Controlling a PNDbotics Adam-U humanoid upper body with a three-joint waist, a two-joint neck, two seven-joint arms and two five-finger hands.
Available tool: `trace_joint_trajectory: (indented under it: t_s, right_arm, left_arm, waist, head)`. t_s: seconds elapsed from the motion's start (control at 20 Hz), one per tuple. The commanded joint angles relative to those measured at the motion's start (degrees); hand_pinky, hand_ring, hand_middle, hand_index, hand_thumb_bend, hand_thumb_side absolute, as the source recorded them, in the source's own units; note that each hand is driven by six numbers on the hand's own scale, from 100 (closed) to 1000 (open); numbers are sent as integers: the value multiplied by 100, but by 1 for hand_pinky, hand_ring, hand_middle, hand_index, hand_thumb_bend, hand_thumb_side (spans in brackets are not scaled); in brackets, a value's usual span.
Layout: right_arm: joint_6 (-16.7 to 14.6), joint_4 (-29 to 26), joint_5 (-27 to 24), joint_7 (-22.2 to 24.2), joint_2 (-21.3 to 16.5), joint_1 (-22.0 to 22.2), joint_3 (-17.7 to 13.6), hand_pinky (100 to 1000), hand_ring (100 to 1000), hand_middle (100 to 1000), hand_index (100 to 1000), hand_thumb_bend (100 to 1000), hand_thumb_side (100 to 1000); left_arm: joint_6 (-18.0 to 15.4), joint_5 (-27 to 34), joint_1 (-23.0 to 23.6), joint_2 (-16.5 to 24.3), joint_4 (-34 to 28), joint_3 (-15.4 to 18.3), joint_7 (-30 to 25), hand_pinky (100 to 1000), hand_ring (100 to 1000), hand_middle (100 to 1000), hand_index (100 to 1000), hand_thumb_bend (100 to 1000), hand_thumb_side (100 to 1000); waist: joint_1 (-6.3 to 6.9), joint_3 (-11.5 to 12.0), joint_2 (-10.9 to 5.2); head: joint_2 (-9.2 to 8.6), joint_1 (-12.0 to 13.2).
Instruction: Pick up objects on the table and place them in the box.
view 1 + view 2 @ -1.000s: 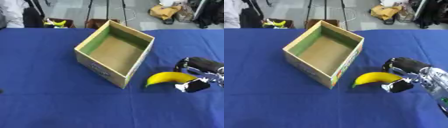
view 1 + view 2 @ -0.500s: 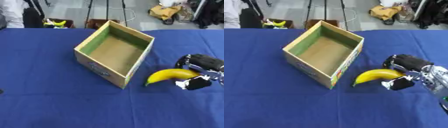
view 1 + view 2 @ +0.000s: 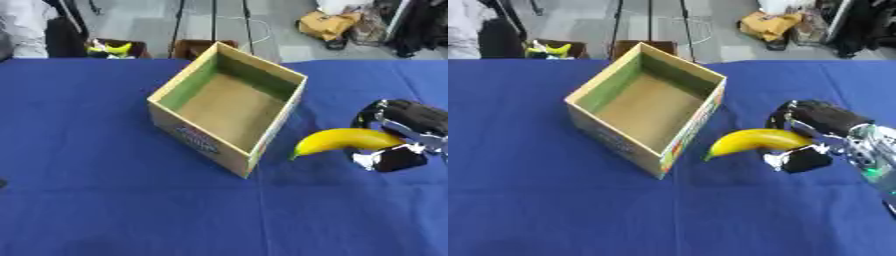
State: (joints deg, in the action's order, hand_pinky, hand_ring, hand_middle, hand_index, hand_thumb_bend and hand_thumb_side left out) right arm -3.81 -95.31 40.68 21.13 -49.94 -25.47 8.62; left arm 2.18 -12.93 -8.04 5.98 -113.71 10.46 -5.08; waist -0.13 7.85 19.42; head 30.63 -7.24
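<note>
Yellow banana (image 3: 754, 140) now lifted off the blue bench (image 3: 105, 200), held in the right hand (image 3: 820, 135), fingers (image 3: 802, 161) curled round its end; a second ago it lay lower, just right of the open box (image 3: 229, 107).

Right hand (image 3: 815, 137): fingers are covering the end of the banana (image 3: 750, 141) away from the box, so contact area isn't visible. Forearm is running off the right edge in both views; in the left eye view the wrist is being cut at the frame edge. Left hand isn't showing in either view.

Cardboard box (image 3: 229, 107): near wall is hiding part of the inside floor; printed label on outer wall is too blurred to read.

Beyond the table's far edge: small yellow-green items (image 3: 109, 48) are too blurred to identify. Person's sleeve (image 3: 24, 30) is being cropped at the top left corner.
</note>
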Motion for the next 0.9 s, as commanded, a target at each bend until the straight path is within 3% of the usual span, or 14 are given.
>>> trace_joint_trajectory:
  t_s: [0.05, 0.9]
  right_arm:
    - [37, -166, -56, -67, -258, -82, -134, 709, 753, 499, 612, 144, 589]
    - [150, -368, -279, -336, -472, -410, -311, 710, 750, 478, 608, 124, 639]
  left_arm:
    - [1, -15, -7, 62, -88, 28, -24, 162, 249, 321, 486, 100, 1000]
    - [2, -34, 4, 85, -88, 26, -47, 164, 250, 323, 488, 100, 1000]
  waist:
    - [0, -8, -126]
    - [-33, 18, -145]
  head:
    - [-59, -21]
    - [-43, -38]
